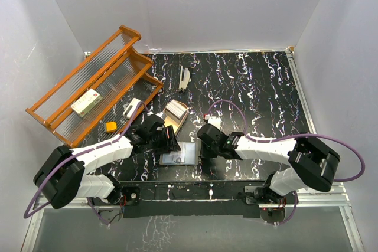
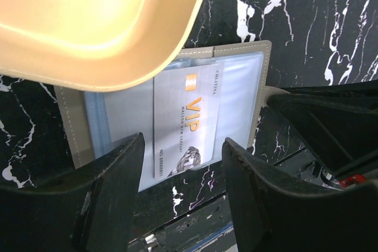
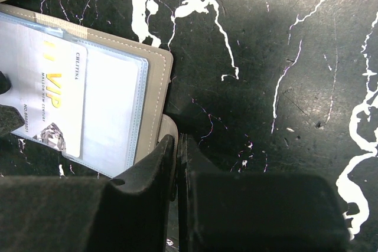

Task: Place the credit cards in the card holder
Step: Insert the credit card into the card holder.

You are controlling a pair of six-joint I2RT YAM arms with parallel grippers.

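The card holder [image 1: 188, 153] lies open and flat near the table's front edge, its shiny sleeves [image 2: 236, 95] facing up. One of the credit cards [image 2: 186, 119], pale with gold "VIP" print, lies along the sleeve [image 3: 112, 110], its lower end just short of the sleeve edge. My left gripper [image 2: 183, 190] hovers open over that end, one finger on each side, touching nothing. My right gripper [image 3: 176, 140] is shut on the holder's side tab [image 3: 167, 123]. More credit cards [image 1: 175, 109] rest in the tan tray [image 1: 180, 117] behind the holder.
The tan tray's rim [image 2: 118, 57] overhangs the holder's far end. An orange rack [image 1: 94, 92] at the back left holds a white box [image 1: 87, 101]. A small white object [image 1: 184, 79] lies on the black marbled table; a white piece [image 1: 131, 108] and an orange piece [image 1: 110, 126] lie on the rack's lowest shelf.
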